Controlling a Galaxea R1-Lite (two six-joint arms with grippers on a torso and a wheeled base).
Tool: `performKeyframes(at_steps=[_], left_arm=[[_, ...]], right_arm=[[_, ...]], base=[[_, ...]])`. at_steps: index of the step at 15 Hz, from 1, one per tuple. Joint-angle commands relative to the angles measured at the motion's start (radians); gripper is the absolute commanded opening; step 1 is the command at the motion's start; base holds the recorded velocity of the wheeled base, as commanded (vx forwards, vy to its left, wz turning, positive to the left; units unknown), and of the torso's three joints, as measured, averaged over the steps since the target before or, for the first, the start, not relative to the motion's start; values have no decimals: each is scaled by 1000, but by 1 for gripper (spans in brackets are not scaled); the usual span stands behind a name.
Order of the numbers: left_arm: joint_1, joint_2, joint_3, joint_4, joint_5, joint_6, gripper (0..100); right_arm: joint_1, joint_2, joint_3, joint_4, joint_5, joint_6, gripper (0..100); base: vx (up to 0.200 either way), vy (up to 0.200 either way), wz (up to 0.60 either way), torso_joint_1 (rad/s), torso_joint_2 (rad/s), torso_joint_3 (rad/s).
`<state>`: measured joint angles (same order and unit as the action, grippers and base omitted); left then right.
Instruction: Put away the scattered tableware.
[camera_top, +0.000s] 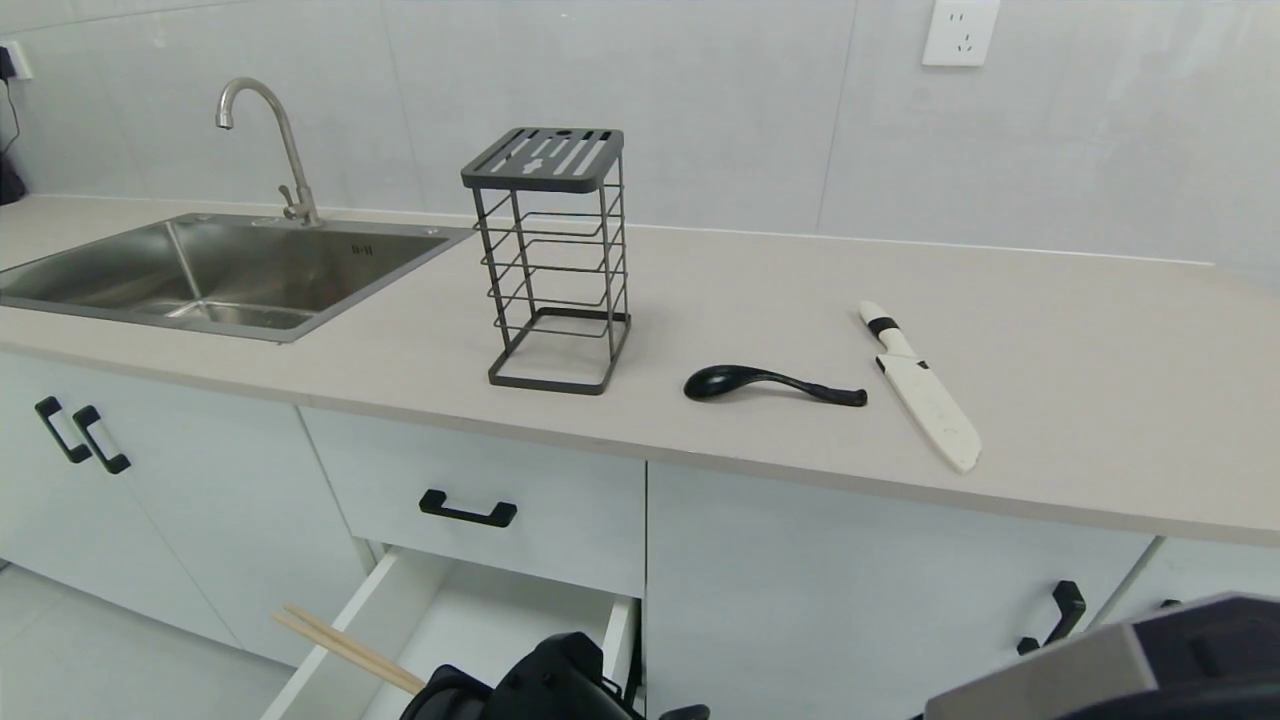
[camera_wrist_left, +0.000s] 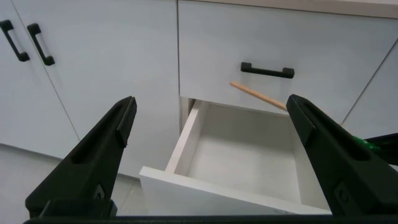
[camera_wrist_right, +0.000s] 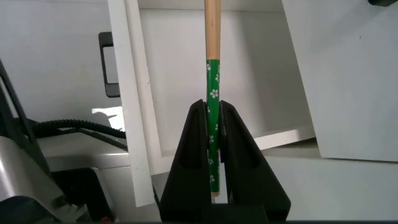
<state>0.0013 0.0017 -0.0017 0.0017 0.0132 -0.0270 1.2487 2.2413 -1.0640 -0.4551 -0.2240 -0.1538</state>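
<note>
Chopsticks, pinched in the right hand over the open drawer, would best be lowered flat inside before release, while the left hand hangs spread.

On the countertop we see a black spoon lying flat, its bowl toward the wire rack. Just beside its handle end lies a white knife with black bands, tip toward the counter's front edge. Lower down, wooden chopsticks, green and flower-patterned at one end, sit pinched in the right gripper above the open white drawer.
</note>
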Motion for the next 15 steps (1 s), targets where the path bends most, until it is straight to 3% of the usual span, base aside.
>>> performKeyframes(at_steps=[1,5,10,15], left_arm=[[0,1,0,0,1,-1,100],[0,1,0,0,1,-1,100],[0,1,0,0,1,-1,100],[0,1,0,0,1,-1,100]], right_arm=[[-5,32,-14,0,0,-9,0],[-8,77,-90,21,0,-12,0],[-26,139,-129,29,-1,-47,0],[-52,218,-303,277,-6,-150,0]], base=[[0,0,0,0,0,0],[0,0,0,-11,255,225],[0,0,0,-3,32,32],[0,0,0,0,0,0]])
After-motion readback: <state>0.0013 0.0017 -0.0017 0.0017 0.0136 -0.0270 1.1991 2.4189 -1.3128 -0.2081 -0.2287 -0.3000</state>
